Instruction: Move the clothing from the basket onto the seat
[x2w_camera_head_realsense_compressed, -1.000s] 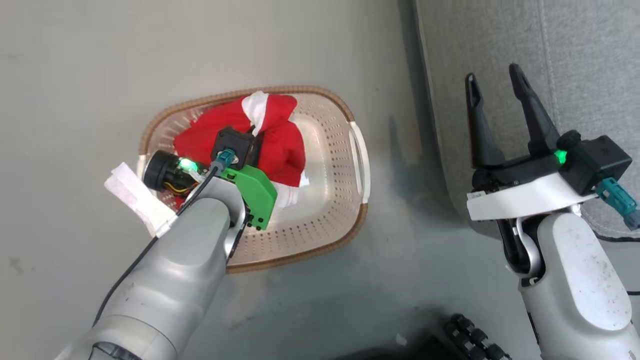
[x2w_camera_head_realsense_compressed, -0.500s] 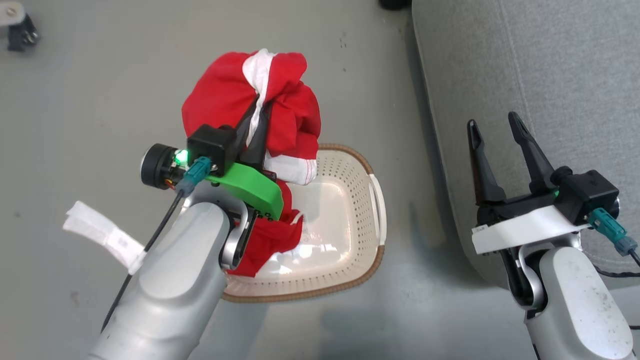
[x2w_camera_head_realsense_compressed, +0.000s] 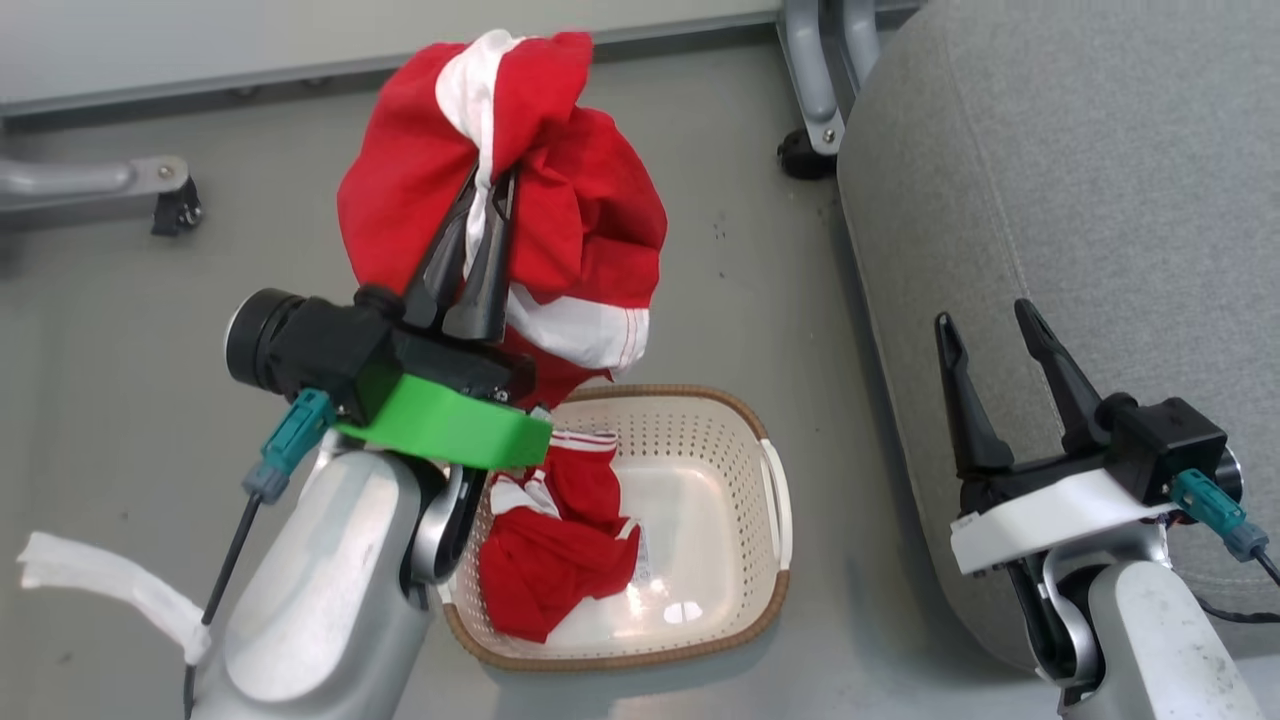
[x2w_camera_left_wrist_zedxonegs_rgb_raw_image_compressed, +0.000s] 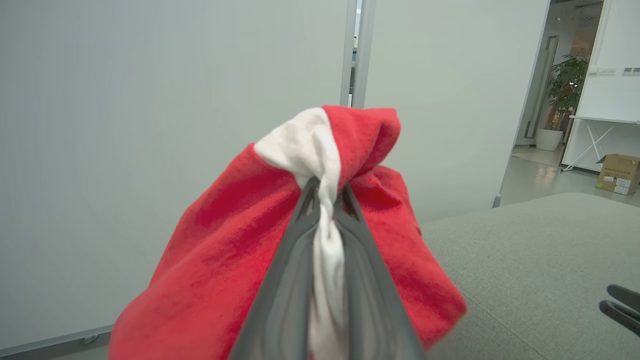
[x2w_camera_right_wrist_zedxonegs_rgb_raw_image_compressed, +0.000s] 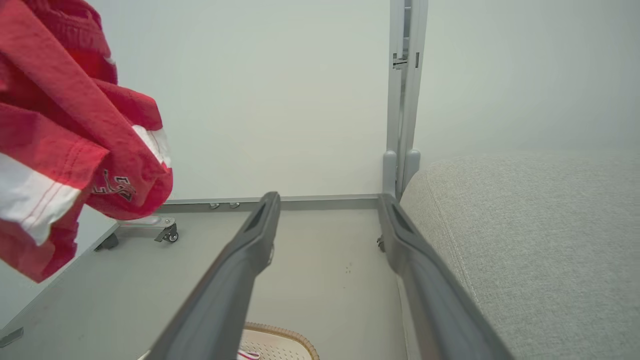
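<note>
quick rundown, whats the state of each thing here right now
left hand: shut on the lifted garment, pinching its white band
right hand: open, holding nothing
lifted garment: bunched, held up clear of the basket
second garment: crumpled inside the basket, not held
basket: upright on the floor, one garment in it
seat: no clothing on the part in view

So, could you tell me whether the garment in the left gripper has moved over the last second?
Yes, upward: the garment lay in the basket, and now the left gripper holds it well above it.
</note>
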